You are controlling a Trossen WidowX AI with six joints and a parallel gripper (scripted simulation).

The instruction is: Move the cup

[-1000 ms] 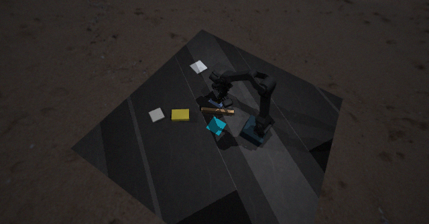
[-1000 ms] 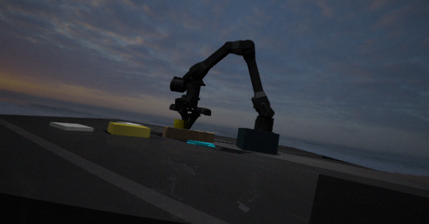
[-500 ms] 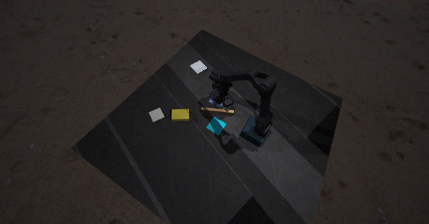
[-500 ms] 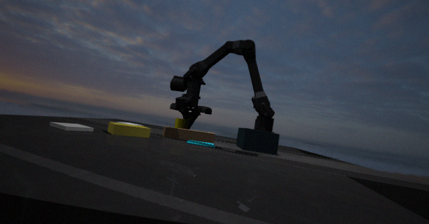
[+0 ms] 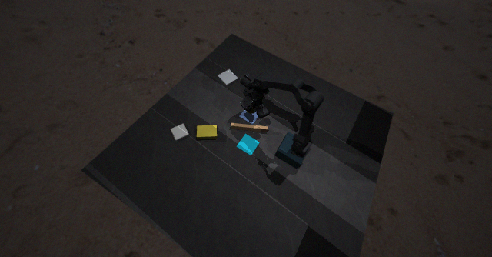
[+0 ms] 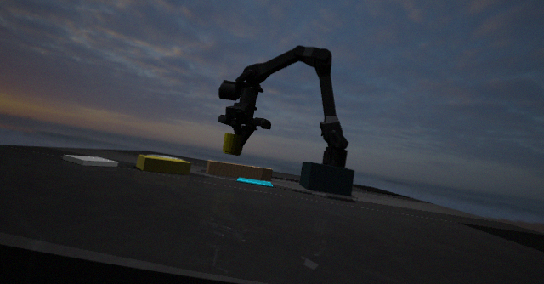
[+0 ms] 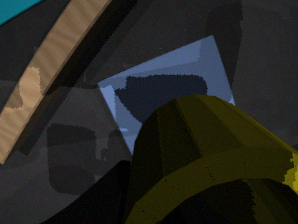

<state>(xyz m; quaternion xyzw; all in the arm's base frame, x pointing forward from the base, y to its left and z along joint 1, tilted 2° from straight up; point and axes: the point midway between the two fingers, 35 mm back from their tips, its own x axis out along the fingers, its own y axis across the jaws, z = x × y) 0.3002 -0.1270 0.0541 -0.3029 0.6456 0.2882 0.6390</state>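
Note:
The yellow cup (image 6: pixel 232 144) (image 7: pixel 185 125) is off the table, roughly upright, above the wooden bar's top in the exterior view. My gripper (image 6: pixel 241 142) is shut on its wall. The blue pad (image 5: pixel 243 115) (image 7: pixel 165 67) lies under the cup, partly covered by it in the wrist view and partly in shadow. The cyan pad (image 5: pixel 248 144) (image 6: pixel 255 182) (image 7: pixel 12 6) lies flat on the other side of the wooden bar. The inside of the cup is dark and cut off in the wrist view, so the marbles cannot be made out.
The low wooden bar (image 5: pixel 249 127) (image 6: pixel 238 170) (image 7: pixel 55 55) stands between the two pads. A yellow block (image 5: pixel 207 131) (image 6: pixel 163 165) lies beyond its far end from the arm's base. One white tile (image 5: pixel 179 131) (image 6: pixel 90 161) lies near that block, another white tile (image 5: pixel 227 77) farther back.

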